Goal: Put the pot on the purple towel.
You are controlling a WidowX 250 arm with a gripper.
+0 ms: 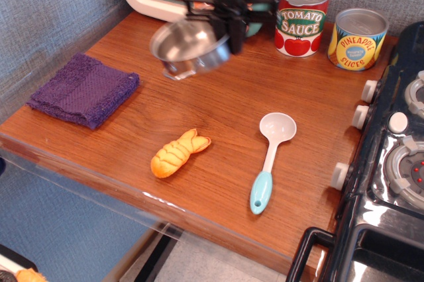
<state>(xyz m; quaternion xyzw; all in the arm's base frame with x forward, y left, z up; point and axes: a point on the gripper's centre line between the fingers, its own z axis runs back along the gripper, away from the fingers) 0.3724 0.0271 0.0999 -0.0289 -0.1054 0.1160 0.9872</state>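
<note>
a: where is the shiny round steel pot (189,45) sitting?
b: it is hanging tilted above the wooden desk (218,143), the gripper (228,30) fingers pinching its rim, well apart from the fuzzy square purple towel (83,90).

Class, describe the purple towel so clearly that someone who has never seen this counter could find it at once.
Start at the brown wooden counter and go to its left edge beside the grey-blue wall. There lies the folded, fuzzy dark purple towel, roughly square and flat. It is the only cloth here: the ridged orange-yellow toy and the white spoon with a teal handle lying further right are hard and smooth.
</note>
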